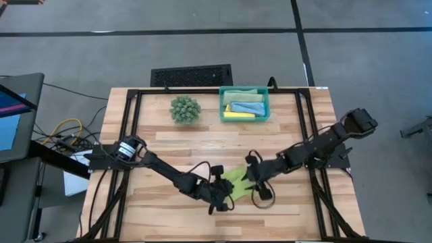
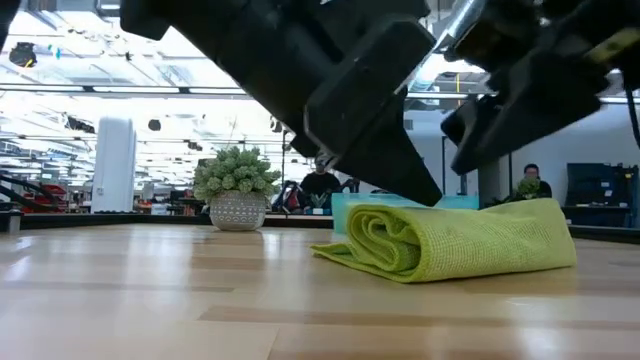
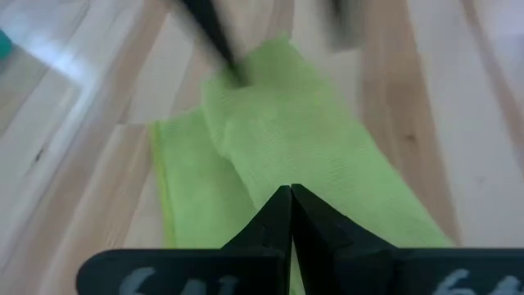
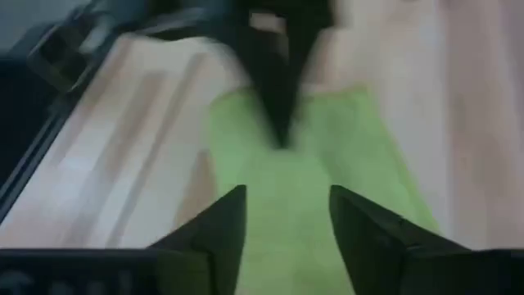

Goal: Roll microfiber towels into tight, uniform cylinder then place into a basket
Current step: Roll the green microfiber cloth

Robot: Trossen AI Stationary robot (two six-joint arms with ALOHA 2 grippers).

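Note:
The lime green towel (image 1: 236, 177) lies on the table near its front middle. It is partly rolled, and the spiral end of the roll (image 2: 385, 240) shows in the low view. My left gripper (image 1: 221, 194) is shut, with its tips on the towel's top (image 3: 291, 192). My right gripper (image 4: 286, 205) is open just above the towel's right part (image 1: 251, 181), and I see no touch. The teal basket (image 1: 244, 104) at the far middle holds the sage green, light blue and yellow towels. My left gripper's shut fingertips (image 2: 425, 190) rest on the upper surface of the lime towel (image 2: 440, 205), near the middle of the roll. They slant down from the table's left. The towel lies on the table. Whether any cloth is caught between the tips, I cannot tell.
A spiky green plant ball (image 1: 185, 109) stands left of the basket. A black slotted grille (image 1: 192, 74) lies beyond the table's far edge. Bare wood lies around the towel. People show in the room behind in the low view.

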